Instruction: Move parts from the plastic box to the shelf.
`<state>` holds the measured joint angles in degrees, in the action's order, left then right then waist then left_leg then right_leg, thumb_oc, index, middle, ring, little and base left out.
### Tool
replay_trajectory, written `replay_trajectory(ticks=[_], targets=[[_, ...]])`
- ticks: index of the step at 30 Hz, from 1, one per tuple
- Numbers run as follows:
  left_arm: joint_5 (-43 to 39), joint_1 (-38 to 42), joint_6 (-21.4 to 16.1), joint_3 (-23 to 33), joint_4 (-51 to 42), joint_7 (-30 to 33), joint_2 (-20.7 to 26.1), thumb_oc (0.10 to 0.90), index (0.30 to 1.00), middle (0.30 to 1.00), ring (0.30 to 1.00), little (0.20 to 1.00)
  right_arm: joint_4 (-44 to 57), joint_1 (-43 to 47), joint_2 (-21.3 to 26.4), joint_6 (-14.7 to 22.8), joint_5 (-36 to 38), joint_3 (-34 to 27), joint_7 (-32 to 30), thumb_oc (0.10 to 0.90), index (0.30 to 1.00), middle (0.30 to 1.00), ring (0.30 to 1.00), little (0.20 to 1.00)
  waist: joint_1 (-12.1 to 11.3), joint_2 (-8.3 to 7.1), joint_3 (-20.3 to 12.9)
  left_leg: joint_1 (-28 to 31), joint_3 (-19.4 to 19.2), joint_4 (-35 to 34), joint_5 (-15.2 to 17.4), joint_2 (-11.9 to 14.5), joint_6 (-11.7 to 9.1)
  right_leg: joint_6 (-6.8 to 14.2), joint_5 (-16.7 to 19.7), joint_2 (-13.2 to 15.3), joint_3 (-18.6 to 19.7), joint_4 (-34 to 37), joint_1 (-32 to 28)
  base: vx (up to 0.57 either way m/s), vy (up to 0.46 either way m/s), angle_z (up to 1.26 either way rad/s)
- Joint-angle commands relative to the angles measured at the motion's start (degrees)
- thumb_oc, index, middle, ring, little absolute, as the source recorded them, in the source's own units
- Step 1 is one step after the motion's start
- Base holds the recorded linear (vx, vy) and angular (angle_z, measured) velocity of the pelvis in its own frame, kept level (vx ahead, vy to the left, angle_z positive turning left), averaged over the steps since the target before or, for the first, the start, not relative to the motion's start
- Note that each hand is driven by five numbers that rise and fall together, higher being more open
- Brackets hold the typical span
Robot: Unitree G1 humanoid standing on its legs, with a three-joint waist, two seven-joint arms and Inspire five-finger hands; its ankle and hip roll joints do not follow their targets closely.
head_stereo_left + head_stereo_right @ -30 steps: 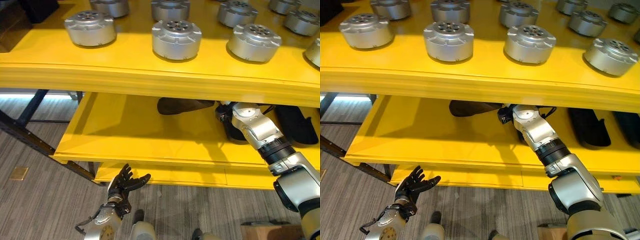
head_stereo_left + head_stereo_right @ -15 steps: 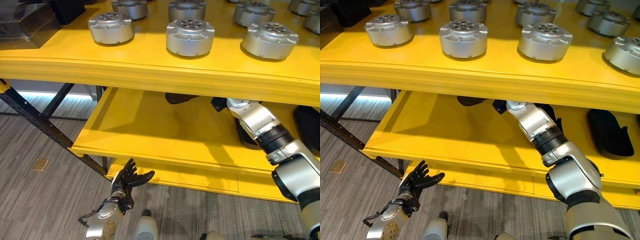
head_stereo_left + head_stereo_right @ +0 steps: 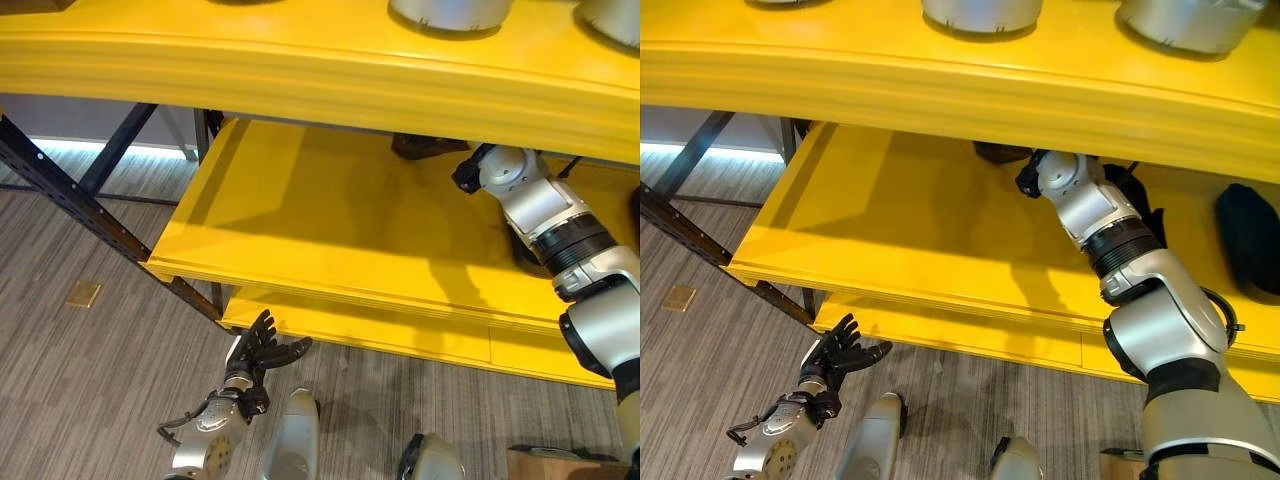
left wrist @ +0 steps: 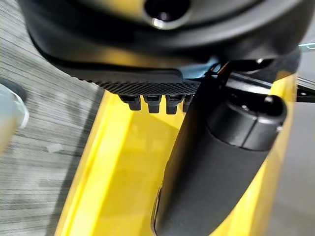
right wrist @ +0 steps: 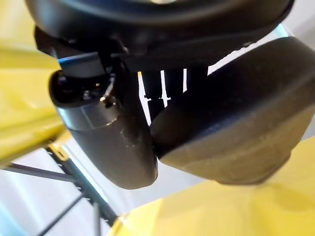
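The right hand [image 5: 206, 132] reaches deep under the top shelf [image 3: 300, 60], over the middle shelf [image 3: 330, 230], gripping a dark rounded part [image 5: 231, 128]; setting it down well means lowering it flat onto the middle shelf before the fingers let go; the left hand [image 3: 262, 352] hangs below that shelf's front edge, fingers spread and empty. Silver parts [image 3: 980, 12] stand on the top shelf; no writing can be read.

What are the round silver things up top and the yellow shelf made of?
The round parts look like metal, probably machined aluminium: a dull silver-grey sheen with soft highlights. The shelf is smooth and glossy yellow, with light pooling on it. That suggests a painted or coated board, though what lies under the coat cannot be told.
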<state>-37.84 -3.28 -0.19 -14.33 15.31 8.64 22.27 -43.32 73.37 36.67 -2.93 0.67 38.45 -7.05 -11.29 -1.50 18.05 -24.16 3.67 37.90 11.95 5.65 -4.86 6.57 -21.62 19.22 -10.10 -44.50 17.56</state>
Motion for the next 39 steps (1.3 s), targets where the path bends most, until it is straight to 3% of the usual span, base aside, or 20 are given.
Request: replay_trajectory(ticks=[1,11,30,39], targets=[[0.49,3.14,-5.47,0.01,-7.44,0.72,3.73,0.9,1.0,1.0,1.0,1.0,-1.13,12.7,4.34,2.62,-3.36,0.91,-4.6,0.4,0.3,0.3,0.3,0.3,-1.19,-1.3,-1.82,3.21,2.7,5.76,9.52,1.82,2.55,-0.86,2.02,0.25,1.53,3.25,-3.52,0.0,0.0,0.0],[0.14,4.47,-5.78,-1.0,-8.91,1.51,3.1,0.9,1.0,1.0,1.0,1.0,-7.13,8.09,-0.23,1.58,-3.31,0.18,-2.55,0.4,0.3,0.3,0.3,0.3,-1.89,-0.52,-0.24,0.08,3.09,7.88,9.95,0.81,3.05,-1.07,1.8,0.87,1.46,1.58,-1.34,0.0,0.008,0.02],[-1.15,5.33,-6.38,-2.06,-9.65,3.95,1.97,0.9,1.0,1.0,1.0,1.0,-16.85,-0.86,-13.84,1.09,4.8,-5.55,-2.54,0.4,0.3,0.3,0.3,0.3,-2.1,0.72,1.81,-3.03,3.92,7.89,8.37,0.67,2.43,-1.14,2.49,-0.07,1.45,0.86,1.54,-0.03,0.006,0.01],[-0.71,5.2,-6.29,-2.43,-9.51,4.1,2.1,0.9,1.0,1.0,1.0,1.0,-16.96,-2.62,-14.54,0.93,4.07,-5.51,-2.44,0.4,0.3,0.3,0.3,0.3,-2.21,1.28,2.56,-3.52,4.49,7.74,7.97,0.56,2.24,-1.19,2.23,-0.05,1.27,0.34,1.95,0.0,0.0,0.0]])
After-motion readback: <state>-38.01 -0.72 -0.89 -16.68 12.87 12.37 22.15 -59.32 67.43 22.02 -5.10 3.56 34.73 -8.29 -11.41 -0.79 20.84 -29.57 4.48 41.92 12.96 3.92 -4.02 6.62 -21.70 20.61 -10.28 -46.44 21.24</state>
